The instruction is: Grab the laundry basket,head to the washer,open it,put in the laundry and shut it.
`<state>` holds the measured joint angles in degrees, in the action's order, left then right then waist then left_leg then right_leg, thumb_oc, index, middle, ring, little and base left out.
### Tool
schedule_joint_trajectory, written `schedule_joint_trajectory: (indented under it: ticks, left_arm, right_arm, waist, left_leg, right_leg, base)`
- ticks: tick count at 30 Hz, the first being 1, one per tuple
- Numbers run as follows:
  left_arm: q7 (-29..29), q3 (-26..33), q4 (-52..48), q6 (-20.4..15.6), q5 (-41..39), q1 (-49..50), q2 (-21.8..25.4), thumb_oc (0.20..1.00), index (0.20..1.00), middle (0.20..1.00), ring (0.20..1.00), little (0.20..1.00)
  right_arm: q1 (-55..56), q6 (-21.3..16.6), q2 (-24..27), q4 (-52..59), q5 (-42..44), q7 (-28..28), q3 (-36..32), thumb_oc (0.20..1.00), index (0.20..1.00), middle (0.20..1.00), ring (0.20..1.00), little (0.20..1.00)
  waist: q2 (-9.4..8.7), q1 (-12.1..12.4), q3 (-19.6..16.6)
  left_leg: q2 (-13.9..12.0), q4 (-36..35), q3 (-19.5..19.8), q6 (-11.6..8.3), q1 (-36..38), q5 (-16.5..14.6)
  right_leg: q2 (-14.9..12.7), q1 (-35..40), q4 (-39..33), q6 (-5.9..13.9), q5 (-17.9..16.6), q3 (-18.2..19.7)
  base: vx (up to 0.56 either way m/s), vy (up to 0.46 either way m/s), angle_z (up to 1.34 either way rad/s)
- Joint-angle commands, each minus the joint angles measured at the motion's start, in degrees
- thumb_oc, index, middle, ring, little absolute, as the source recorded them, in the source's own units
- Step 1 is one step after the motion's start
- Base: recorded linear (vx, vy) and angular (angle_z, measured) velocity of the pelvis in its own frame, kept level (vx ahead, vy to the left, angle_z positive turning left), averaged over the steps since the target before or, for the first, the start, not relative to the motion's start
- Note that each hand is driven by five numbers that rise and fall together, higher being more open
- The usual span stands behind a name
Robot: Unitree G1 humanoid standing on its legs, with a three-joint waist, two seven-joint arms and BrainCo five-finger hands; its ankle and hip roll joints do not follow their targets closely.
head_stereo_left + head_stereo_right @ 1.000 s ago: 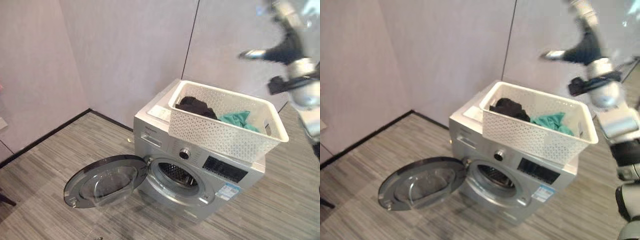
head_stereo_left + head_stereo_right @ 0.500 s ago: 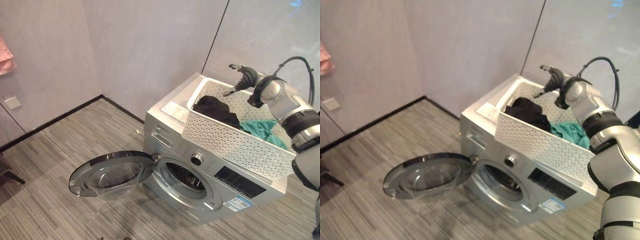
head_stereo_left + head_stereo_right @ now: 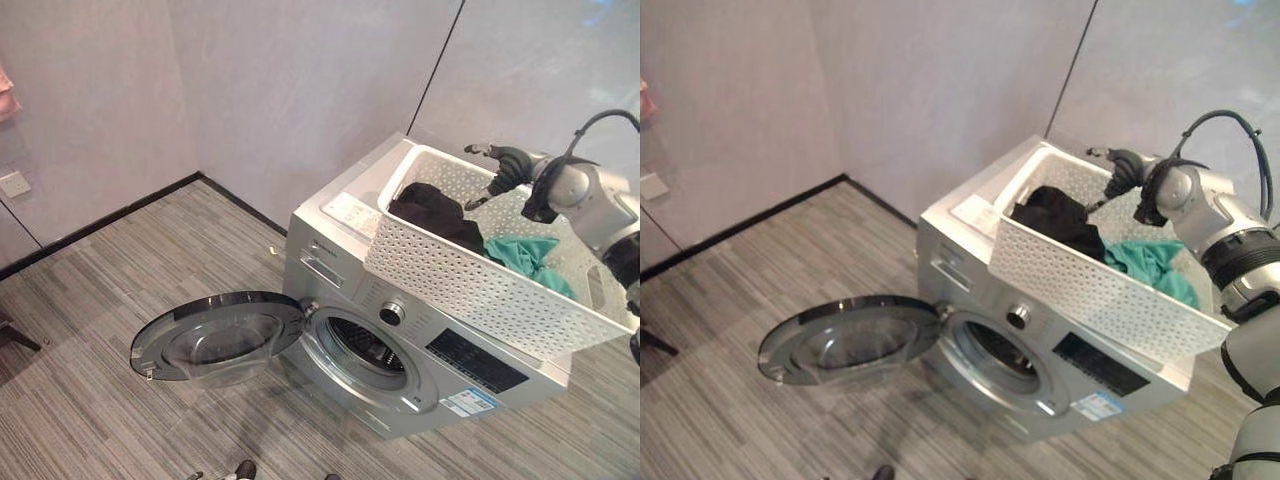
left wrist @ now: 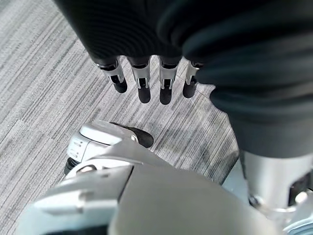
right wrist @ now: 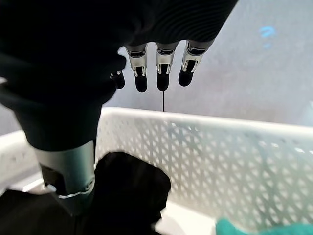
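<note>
From the left eye view I see one silver washer (image 3: 400,340) with its round door (image 3: 215,338) swung open and lying low towards the floor (image 3: 90,310). One white perforated laundry basket (image 3: 480,285) sits on top of the washer, holding two garments: a black garment (image 3: 432,212) and a teal garment (image 3: 528,255). There is a label on the washer's top (image 3: 350,213) and a sticker (image 3: 470,403) on its lower front; I cannot read either.

In the right eye view my right hand (image 3: 1118,172) hovers above the basket's far rim, over the black garment.

In the left wrist view my left hand (image 4: 146,83) hangs over the floor, fingers straight and empty.

In the right wrist view the right hand's fingers (image 5: 159,66) are straight, touching nothing, above the basket wall (image 5: 234,156).
</note>
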<state>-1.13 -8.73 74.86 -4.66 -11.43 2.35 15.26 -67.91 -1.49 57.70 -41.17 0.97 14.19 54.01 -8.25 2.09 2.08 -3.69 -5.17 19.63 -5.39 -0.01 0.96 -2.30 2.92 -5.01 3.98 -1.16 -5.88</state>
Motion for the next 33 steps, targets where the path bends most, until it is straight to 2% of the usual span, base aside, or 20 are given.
schedule_joint_trajectory:
  ticks: [1,5,10,19,26,33]
  left_arm:
    - [-1.72,-2.12,1.99,-0.13,-1.89,-0.07,0.13,1.000,1.000,1.000,1.000,1.000]
    - [-2.36,-1.72,2.53,0.05,-1.71,0.30,-0.19,1.000,1.000,1.000,1.000,1.000]
    - [-2.55,-0.81,3.08,0.15,-2.02,0.60,-0.29,1.000,1.000,1.000,1.000,1.000]
    - [-2.64,-1.35,2.40,0.54,-3.17,1.21,-1.06,1.000,1.000,1.000,1.000,1.000]
    - [-2.52,-1.11,2.74,0.98,-3.46,1.41,-1.11,1.000,1.000,1.000,1.000,1.000]
    - [-2.51,-1.68,2.37,1.01,-3.80,1.20,-1.38,1.000,1.000,1.000,1.000,1.000]
  right_arm:
    - [-3.42,-1.18,5.04,1.77,0.07,1.14,3.22,1.000,1.000,1.000,1.000,1.000]
    - [-2.26,-1.52,6.24,5.17,0.60,2.18,3.74,1.000,1.000,1.000,1.000,1.000]
    - [-0.73,-1.40,5.22,5.07,0.07,3.03,3.35,1.000,1.000,1.000,1.000,1.000]
    - [3.51,-0.34,-1.46,-1.60,-6.34,4.62,3.03,1.000,1.000,1.000,1.000,1.000]
    - [7.97,0.27,-4.10,-3.13,-11.42,5.81,2.18,1.000,1.000,1.000,1.000,1.000]
    - [9.71,0.86,-6.51,-6.35,-12.88,6.89,1.68,1.000,1.000,1.000,1.000,1.000]
  waist:
    - [-1.64,1.69,-1.70]
    - [-1.76,1.52,-1.80]
    - [-1.71,1.76,-1.77]
    - [-1.36,3.47,-0.99]
    - [-1.26,4.58,0.36]
    - [-0.79,5.17,0.85]
  left_leg:
    - [-1.02,0.17,-4.47,1.04,4.93,-4.31]
    - [-1.25,0.17,-4.81,0.98,5.19,-4.57]
    - [-1.31,0.17,-5.22,1.13,5.39,-4.76]
    - [-1.22,0.17,-4.51,1.12,4.41,-4.34]
    - [-1.12,0.17,-3.06,0.92,2.71,-3.50]
    - [-0.93,0.17,-2.56,0.86,1.69,-3.03]
  right_leg:
    - [-3.74,-5.07,3.10,3.19,-0.60,2.10]
    - [-3.64,-5.09,2.98,3.22,-0.64,2.44]
    - [-3.60,-4.99,2.78,3.25,-0.77,2.86]
    - [-3.66,-4.80,2.25,3.11,-0.59,2.03]
    - [-3.65,-5.43,2.11,3.02,-0.64,0.89]
    - [-3.68,-5.52,1.45,2.89,-0.93,0.53]
  base:
    - [0.00,0.000,0.00]
    - [0.00,0.003,-0.01]
    - [0.00,0.007,-0.04]
    - [0.00,0.006,-0.03]
    - [-0.02,-0.013,0.07]
    - [-0.01,-0.006,0.06]
